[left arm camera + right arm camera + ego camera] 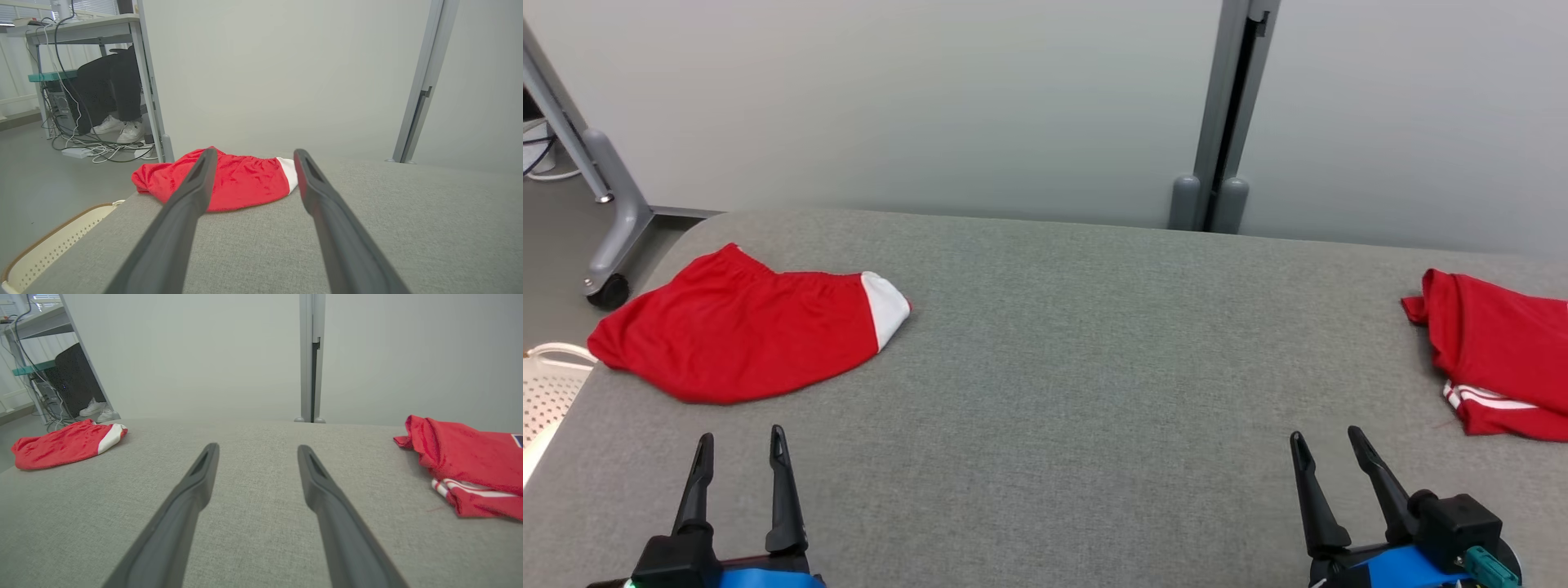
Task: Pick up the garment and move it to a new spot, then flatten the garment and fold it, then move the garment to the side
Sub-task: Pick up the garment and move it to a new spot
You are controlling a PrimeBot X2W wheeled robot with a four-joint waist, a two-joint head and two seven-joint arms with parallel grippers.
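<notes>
Left jaws: spread wide and holding nothing, they hover well above the near left of the grey counter [1054, 367].
Right jaws: just as wide and just as bare, over the near right.
Garment set aside: a folded red garment [1494, 351] with white stripes lies at the counter's right edge, well apart from my right jaws. I judge the red shorts the piece I am to lift, since this one is already folded.
Red shorts [735, 331]: these lie flat at the far left, white band turned toward the centre. They look unfolded and still to be dealt with, out of the working middle.
Basket [547, 392]: a pale perforated one sits off the counter's near left corner. Too little of its inside shows to say what it holds.
</notes>
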